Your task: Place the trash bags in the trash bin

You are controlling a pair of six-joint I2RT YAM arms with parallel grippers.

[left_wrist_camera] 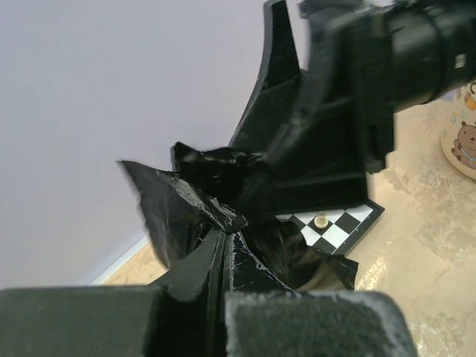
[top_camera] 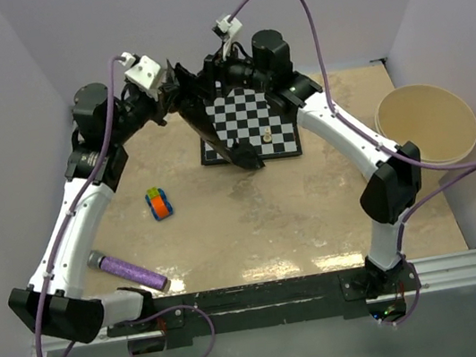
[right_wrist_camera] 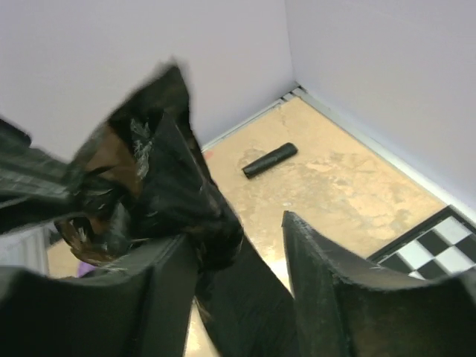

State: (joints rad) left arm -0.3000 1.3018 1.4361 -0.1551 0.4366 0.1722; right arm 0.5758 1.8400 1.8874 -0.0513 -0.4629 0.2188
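A large wrinkled black trash bag [top_camera: 216,127] hangs in the air from my left gripper over the chessboard [top_camera: 256,121]. My left gripper [top_camera: 168,97] is shut on its upper edge; the film bunches out past the closed fingertips [left_wrist_camera: 223,242]. My right gripper [right_wrist_camera: 238,245] meets it from the other side and stands open, a fold of the bag [right_wrist_camera: 178,201] lying against its left finger [right_wrist_camera: 163,290] with a gap to the right finger [right_wrist_camera: 327,282]. A short black trash bag roll [right_wrist_camera: 270,160] lies on the table near the back wall. The cream trash bin [top_camera: 426,123] stands at the far right.
A white chess piece [top_camera: 265,135] stands on the chessboard. A small colourful toy car [top_camera: 160,202] sits left of centre. A purple textured roll [top_camera: 130,270] lies near the left arm's base. Walls close in the back and both sides.
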